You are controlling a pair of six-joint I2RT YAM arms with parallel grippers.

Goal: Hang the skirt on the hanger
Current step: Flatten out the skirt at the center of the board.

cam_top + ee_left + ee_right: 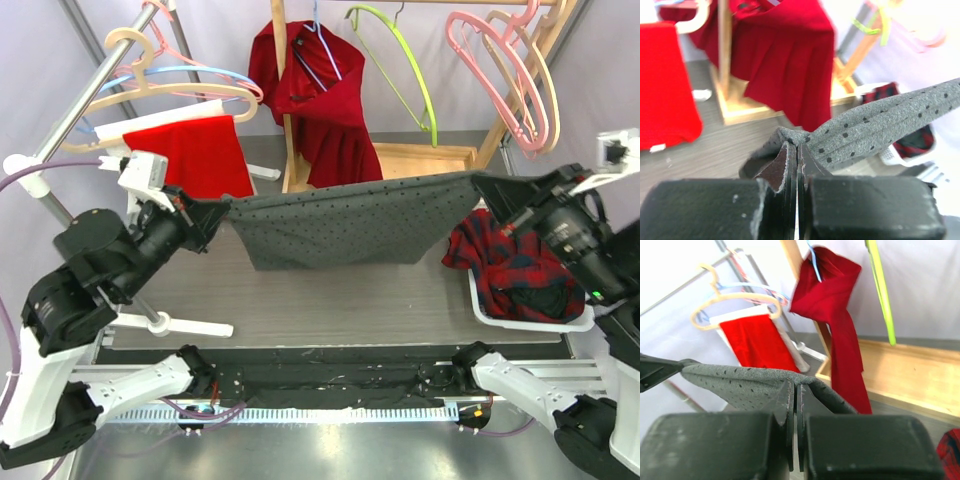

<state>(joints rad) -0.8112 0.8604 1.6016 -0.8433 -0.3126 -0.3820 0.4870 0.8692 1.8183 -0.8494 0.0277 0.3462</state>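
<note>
Above the grey table (330, 300), the dotted grey skirt (350, 225) hangs stretched wide between the two arms. Behind its left end, a cream hanger (740, 296) on the rail (90, 95) carries a red cloth (200, 155). The left gripper (222, 213) pinches the skirt's left corner, fingers clamped tight on the fabric. The right gripper (482, 186) grips the right corner the same way.

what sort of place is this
Probably a robotics lab set up for clothes handling: pink hangers on racks, a basket of clothes, and a grey skirt stretched between two robot arms.
</note>
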